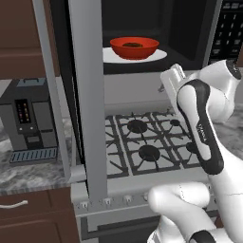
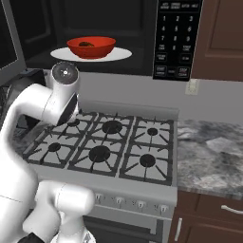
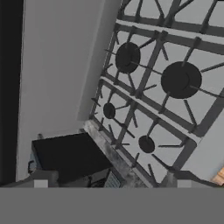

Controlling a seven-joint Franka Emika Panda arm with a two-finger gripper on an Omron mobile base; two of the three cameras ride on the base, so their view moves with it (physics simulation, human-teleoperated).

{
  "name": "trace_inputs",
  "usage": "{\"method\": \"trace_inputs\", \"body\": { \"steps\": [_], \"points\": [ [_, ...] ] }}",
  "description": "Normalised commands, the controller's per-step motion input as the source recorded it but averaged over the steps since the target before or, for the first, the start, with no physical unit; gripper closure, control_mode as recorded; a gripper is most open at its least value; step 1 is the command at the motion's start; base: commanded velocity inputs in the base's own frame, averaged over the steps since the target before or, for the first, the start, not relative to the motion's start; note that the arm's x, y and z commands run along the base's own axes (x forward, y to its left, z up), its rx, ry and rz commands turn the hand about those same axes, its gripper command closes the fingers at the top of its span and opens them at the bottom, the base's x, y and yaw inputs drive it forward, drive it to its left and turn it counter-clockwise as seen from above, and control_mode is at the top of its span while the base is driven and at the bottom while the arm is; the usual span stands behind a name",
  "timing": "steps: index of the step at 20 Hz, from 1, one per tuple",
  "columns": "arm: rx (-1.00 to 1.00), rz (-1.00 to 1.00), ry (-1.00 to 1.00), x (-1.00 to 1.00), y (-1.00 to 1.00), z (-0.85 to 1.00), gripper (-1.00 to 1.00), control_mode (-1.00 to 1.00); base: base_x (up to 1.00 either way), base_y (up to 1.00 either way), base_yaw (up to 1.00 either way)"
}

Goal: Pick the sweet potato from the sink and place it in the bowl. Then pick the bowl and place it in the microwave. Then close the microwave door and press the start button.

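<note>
The red bowl [image 1: 142, 51] [image 2: 93, 50] sits on the white turntable plate inside the microwave [image 1: 161, 19] [image 2: 118, 19]. The dark sweet potato [image 1: 133, 45] [image 2: 86, 44] lies in the bowl. The microwave door [image 1: 88, 95] stands swung open at the left, edge-on in the left base view. The black keypad panel [image 2: 178, 38] is right of the opening. My gripper [image 3: 111, 179] is open and empty, its fingertips [image 3: 41, 178] wide apart, hovering over the stove below and in front of the microwave opening. The sink is out of view.
A gas stove [image 1: 147, 142] [image 2: 109, 142] with black grates lies under the microwave. A black coffee machine [image 1: 28, 123] [image 3: 65, 157] stands on the marble counter to the left. More counter [image 2: 209, 152] extends right, with brown cabinets around.
</note>
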Motion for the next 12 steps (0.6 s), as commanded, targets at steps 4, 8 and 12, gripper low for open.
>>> {"method": "trace_inputs", "body": {
  "steps": [4, 8, 12],
  "points": [
    [-0.28, 0.52, -0.27, -0.72, 0.00, -0.06, -1.00, -1.00, 0.00, 0.00, 0.00],
    [-0.73, 0.62, -0.36, -0.33, 0.00, 0.00, -1.00, -1.00, 0.00, 0.00, 0.00],
    [-0.75, 0.64, -0.48, -0.18, 0.00, 0.06, -1.00, -1.00, 0.00, 0.00, 0.00]
  ]
}}
